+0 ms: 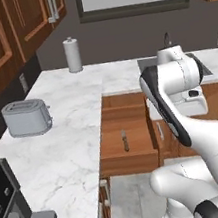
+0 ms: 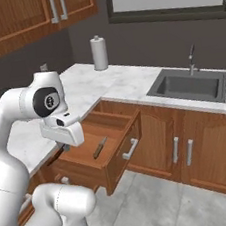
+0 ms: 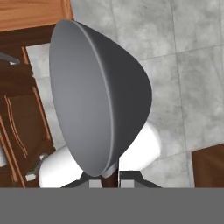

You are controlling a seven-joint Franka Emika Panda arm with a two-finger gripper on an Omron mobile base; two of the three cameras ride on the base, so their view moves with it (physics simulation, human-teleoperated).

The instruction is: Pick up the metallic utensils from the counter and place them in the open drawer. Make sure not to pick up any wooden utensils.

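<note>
My gripper (image 3: pixel 110 177) is shut on the neck of the brown-handled grey metal ladle (image 3: pixel 92 100), whose round bowl looms large in the hand view. The hand (image 2: pixel 62 132) hovers beside the open drawer (image 1: pixel 136 139), near its front edge, with floor tiles below it. Inside the drawer (image 2: pixel 86 161) lies another grey metal utensil with a dark brown handle (image 1: pixel 124 139), flat on the wood bottom and also seen as the same brown-handled piece (image 2: pixel 100 147). The straight counter and the wooden utensils are out of view.
An L-shaped marble top (image 1: pixel 69 133) carries a toaster (image 1: pixel 27 118) and a paper towel roll (image 1: pixel 72 55). A sink (image 2: pixel 189 85) with a tap sits to the right, over cabinet doors (image 2: pixel 211 152). Grey tiled floor (image 2: pixel 161 199) lies in front.
</note>
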